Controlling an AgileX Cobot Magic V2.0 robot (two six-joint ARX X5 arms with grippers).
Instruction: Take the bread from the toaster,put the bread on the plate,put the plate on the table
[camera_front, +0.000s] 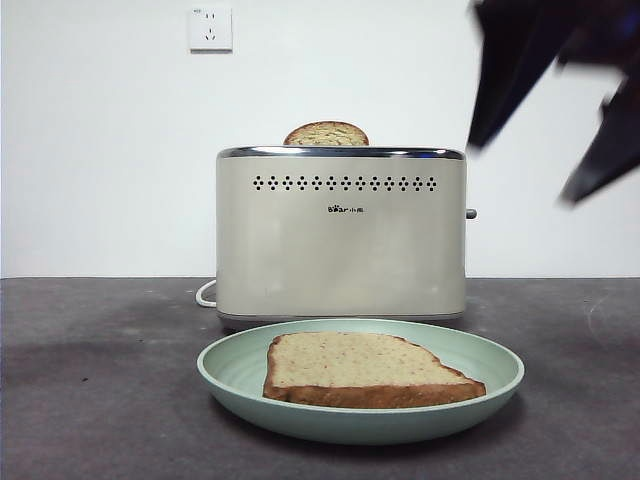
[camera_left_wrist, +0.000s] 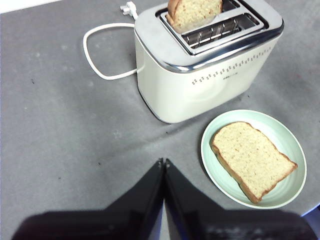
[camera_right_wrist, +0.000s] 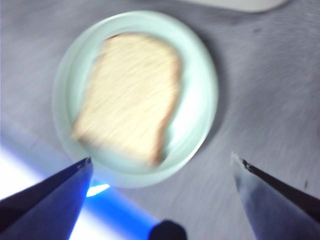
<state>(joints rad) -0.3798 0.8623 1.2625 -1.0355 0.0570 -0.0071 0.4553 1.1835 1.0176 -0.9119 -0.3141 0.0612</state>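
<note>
We see the bread (camera_front: 368, 369) lying flat on the plate (camera_front: 495, 372), its crust ringing a speckled tan face, and the plate resting on the table (camera_front: 90, 380) just in front of the toaster (camera_front: 340, 240). A second slice (camera_front: 327, 134) stands in one toaster slot, only its domed top showing from the front; the other slot is bare wire in the left wrist view. The toaster's white cord (camera_left_wrist: 97, 55) loops on the table behind it. The right gripper (camera_right_wrist: 162, 162) hangs above the plate with its jaws spread wide and nothing between them (its picture is blurred, so we cannot make out finer detail); in the front view it appears as dark shapes at the upper right corner. The left gripper (camera_left_wrist: 163, 162) hovers over bare table near the toaster and plate, jaws pressed together, empty.
</note>
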